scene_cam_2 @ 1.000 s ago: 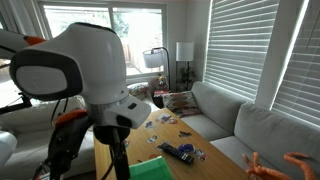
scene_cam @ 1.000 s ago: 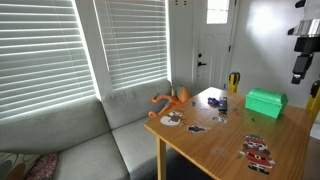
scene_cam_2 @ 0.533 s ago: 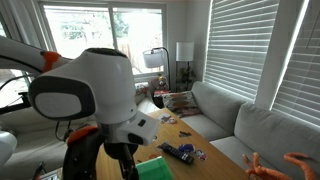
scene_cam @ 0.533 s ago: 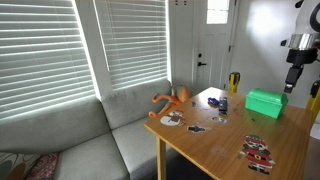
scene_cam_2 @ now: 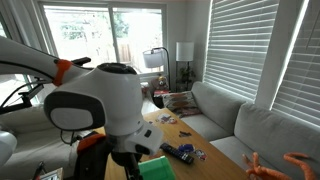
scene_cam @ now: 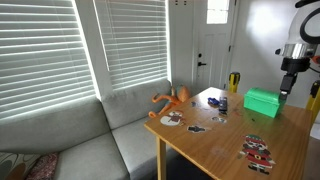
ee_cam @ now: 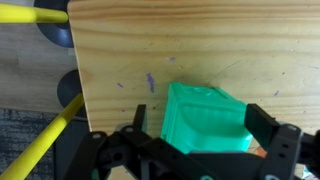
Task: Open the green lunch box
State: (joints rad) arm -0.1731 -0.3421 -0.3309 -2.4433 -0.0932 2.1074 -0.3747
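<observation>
- In an exterior view, the pincer (scene_cam: 284, 90) is seen hanging from the arm (scene_cam: 297, 48) above the far end of the wooden table (scene_cam: 225, 140).
- Its jaws are too small there to be judged open or closed.
- The green lunch box (scene_cam: 265, 102) is found just below the pincer and slightly to its sofa side. It rests flat on the table with its lid shut.
- A yellow-and-black upright object (scene_cam: 234, 82) is seen beyond the box, farther from the pincer.
- An orange toy (scene_cam: 172, 99) and scattered cards (scene_cam: 257, 150) are seen well apart from the pincer. The toy lies at the table edge nearest the grey sofa (scene_cam: 90, 145).
- In an exterior view from behind the arm, part of the picture left of centre is filled by a large white joint (scene_cam_2: 100, 95), and the pincer is hidden behind it.
- Only a corner of the green lunch box (scene_cam_2: 155, 168) is shown, low in the picture beneath the joint.
- A blue object (scene_cam_2: 180, 151) is seen on the table just past the box.
- In the wrist view, the pincer is shown wide open, one dark finger (ee_cam: 135, 118) standing at each side.
- The green lunch box (ee_cam: 208, 100) is seen between the fingers and below them. A gap is seen at the left side only, and the lid is down.
- Bare table (ee_cam: 150, 40) is seen ahead of the pincer, with a yellow bar (ee_cam: 40, 15) beyond its edge.
</observation>
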